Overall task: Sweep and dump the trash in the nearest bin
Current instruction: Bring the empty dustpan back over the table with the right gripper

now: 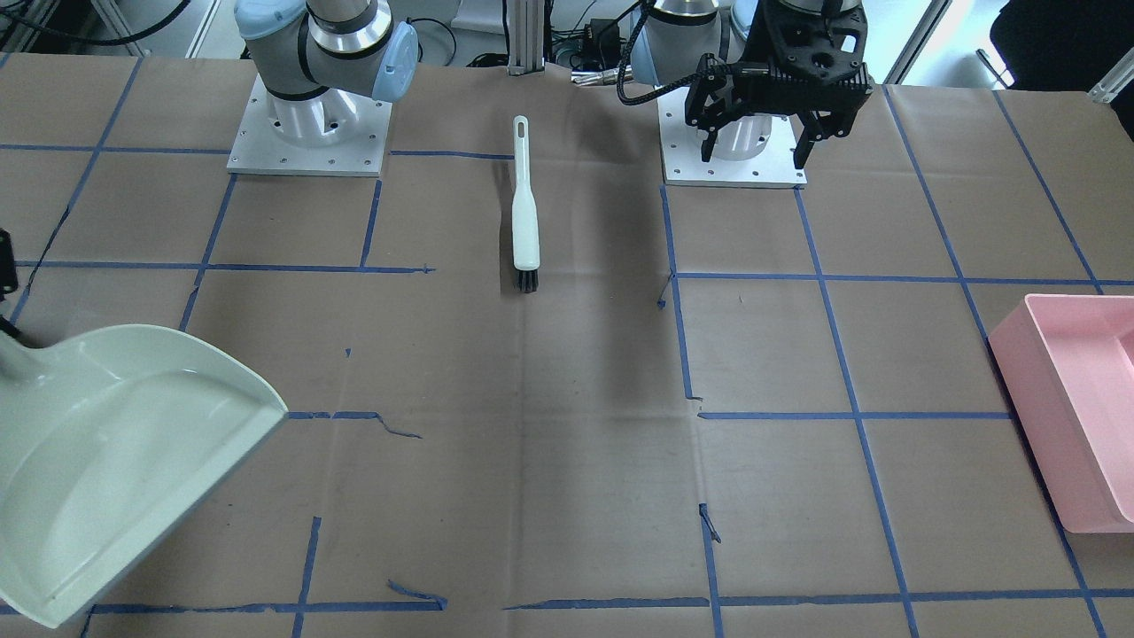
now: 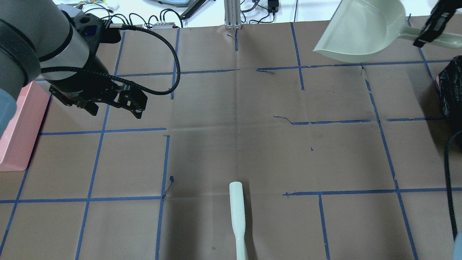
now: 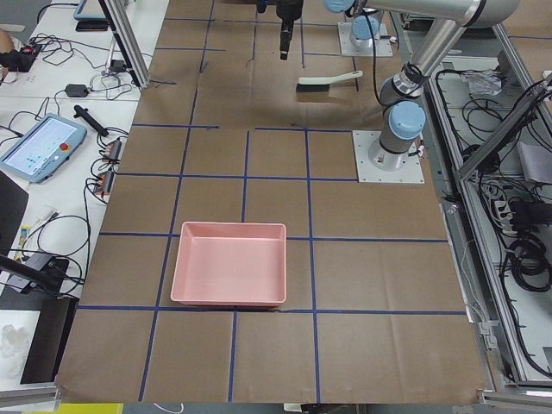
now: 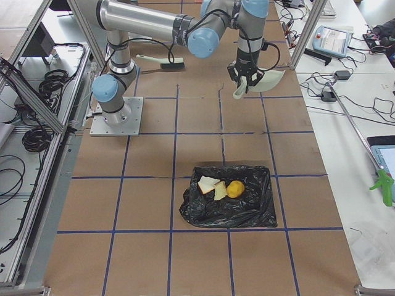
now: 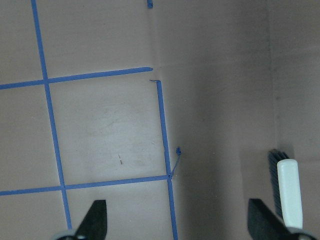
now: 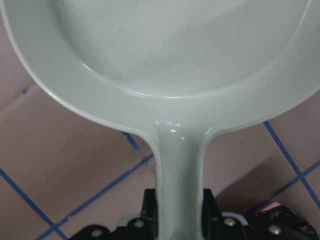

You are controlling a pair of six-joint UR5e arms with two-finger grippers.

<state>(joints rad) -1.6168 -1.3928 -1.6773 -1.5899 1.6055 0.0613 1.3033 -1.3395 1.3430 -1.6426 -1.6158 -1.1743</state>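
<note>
The trash, a yellow-brown potato point(image 4: 234, 188) and two bread pieces point(image 4: 213, 187), lies inside the black-bagged bin point(image 4: 247, 213). My right gripper point(image 2: 433, 25) is shut on the handle of a pale green dustpan point(image 2: 361, 29), held above the far right of the table; the pan point(image 1: 115, 461) looks empty. Seen from the right wrist, the handle point(image 6: 177, 165) runs down into the jaws. My left gripper point(image 2: 115, 106) hangs open over the table, holding nothing. A white brush point(image 1: 525, 208) lies flat between the arm bases, apart from both grippers.
A pink bin point(image 1: 1072, 416) sits at the table's end on my left. The black bin's edge point(image 2: 451, 90) shows at the right. Brown paper with blue tape lines covers the table. The arm bases point(image 1: 310, 133) stand at the near edge.
</note>
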